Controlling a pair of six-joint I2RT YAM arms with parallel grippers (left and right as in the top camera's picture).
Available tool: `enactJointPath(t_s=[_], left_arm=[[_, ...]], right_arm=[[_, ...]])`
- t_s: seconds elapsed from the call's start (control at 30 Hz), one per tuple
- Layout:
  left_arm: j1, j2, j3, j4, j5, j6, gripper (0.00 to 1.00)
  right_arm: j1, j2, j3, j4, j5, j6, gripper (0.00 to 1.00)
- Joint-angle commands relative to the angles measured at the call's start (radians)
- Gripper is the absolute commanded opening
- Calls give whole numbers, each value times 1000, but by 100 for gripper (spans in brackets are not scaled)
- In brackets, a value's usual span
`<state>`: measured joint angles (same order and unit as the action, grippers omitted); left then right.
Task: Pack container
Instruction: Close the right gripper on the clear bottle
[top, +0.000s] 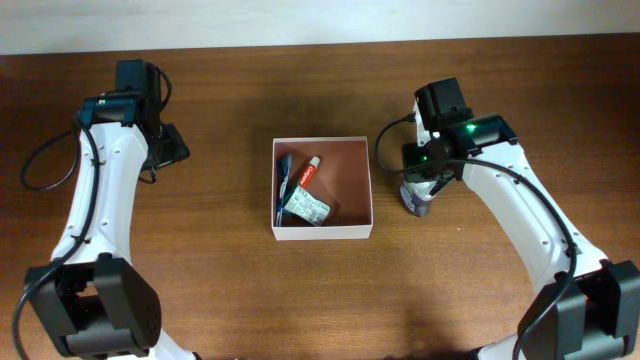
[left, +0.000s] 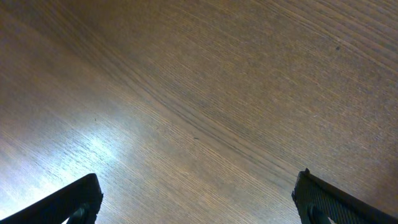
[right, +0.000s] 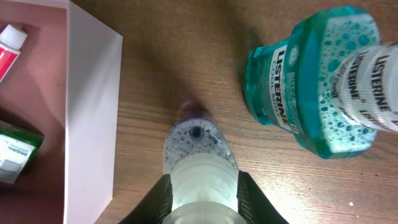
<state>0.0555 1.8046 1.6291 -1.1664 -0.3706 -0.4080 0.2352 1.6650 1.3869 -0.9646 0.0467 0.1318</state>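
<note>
The container (top: 350, 176), a square white box with a reddish-brown inside, sits mid-table; its white wall (right: 93, 112) fills the left of the right wrist view. Inside lie a red-and-white tube (top: 308, 173), a blue toothbrush (top: 284, 181) and a green-and-white packet (top: 306, 208). Just right of the box a small clear bottle (right: 198, 146) with a foamy purple base stands on the wood, and my right gripper (right: 202, 194) has both fingers pressed on its neck. My left gripper (left: 199, 200) hangs open over bare wood at the far left (top: 166, 146).
A teal Listerine bottle (right: 317, 81) stands close beside the clear bottle, on the side away from the box. In the overhead view my right arm (top: 520, 215) covers most of that spot. Cables trail from both arms.
</note>
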Motion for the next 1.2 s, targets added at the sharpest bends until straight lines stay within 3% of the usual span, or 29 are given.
enactJointPath(t_s=[0.0, 0.17, 0.3, 1.0, 1.17], left_arm=[[2, -4, 8, -2, 2, 5, 99], [2, -4, 8, -2, 2, 5, 99], [2, -4, 8, -2, 2, 5, 99], [2, -4, 8, -2, 2, 5, 99], [2, -4, 8, -2, 2, 5, 99]], right_arm=[[-6, -41, -3, 0, -14, 8, 26], [-6, -41, -13, -3, -17, 8, 27], [-6, -41, -29, -3, -17, 7, 35], [-6, -43, -16, -4, 115, -16, 36], [-6, -43, -16, -7, 116, -16, 49]])
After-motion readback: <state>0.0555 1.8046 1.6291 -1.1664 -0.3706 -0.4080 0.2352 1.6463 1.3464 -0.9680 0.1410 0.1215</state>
